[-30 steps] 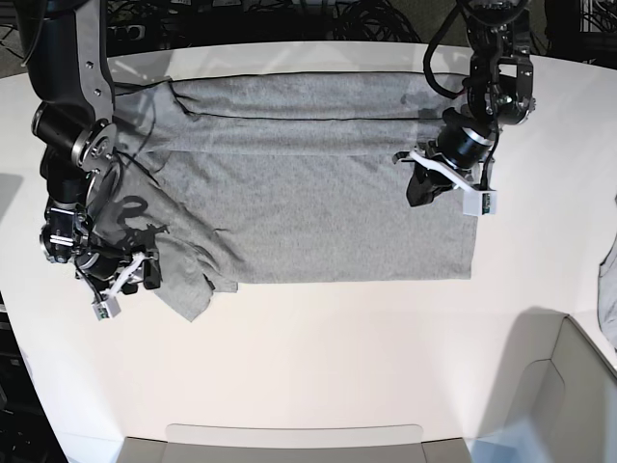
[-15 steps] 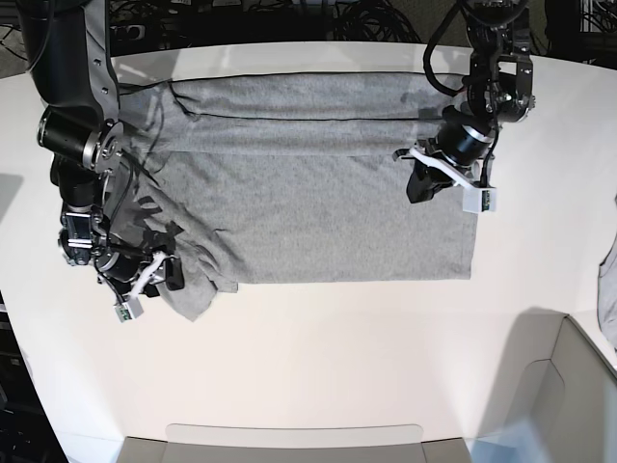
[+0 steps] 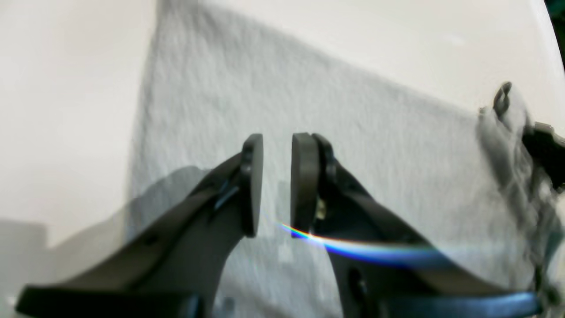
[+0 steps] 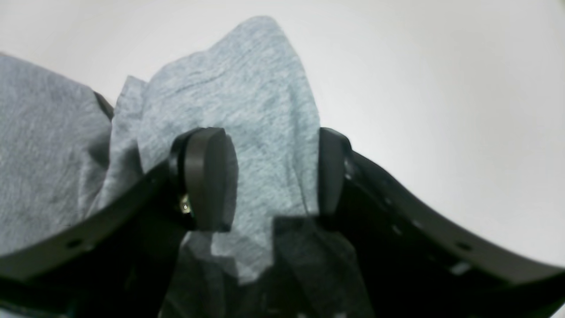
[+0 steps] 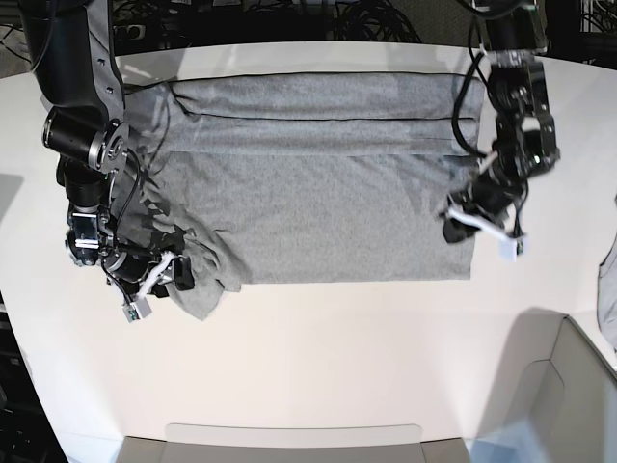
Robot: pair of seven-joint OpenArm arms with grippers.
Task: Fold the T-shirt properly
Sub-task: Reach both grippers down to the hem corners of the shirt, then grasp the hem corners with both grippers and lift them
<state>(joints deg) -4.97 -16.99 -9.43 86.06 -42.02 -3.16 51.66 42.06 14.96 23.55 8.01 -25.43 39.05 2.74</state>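
Observation:
The heather-grey T-shirt point(image 5: 318, 193) lies spread on the white table point(image 5: 318, 347), its far part folded over along a long crease. My left gripper point(image 5: 455, 230) hovers over the shirt's near right corner. In the left wrist view the left gripper point(image 3: 278, 141) has its jaws a small gap apart with nothing between them, and the shirt point(image 3: 353, 123) lies below. My right gripper point(image 5: 178, 275) is at the bunched near left sleeve. In the right wrist view the right gripper point(image 4: 268, 137) has its jaws wide apart around a raised fold of the sleeve point(image 4: 247, 79).
A grey bin point(image 5: 569, 386) stands at the near right corner and a flat grey tray point(image 5: 294, 444) at the front edge. Another grey cloth point(image 5: 607, 289) hangs at the right edge. Cables lie behind the table's far edge.
My left gripper has moved from the shirt's right middle down to its near right corner. My right gripper has slid a little to the right along the sleeve, bunching it.

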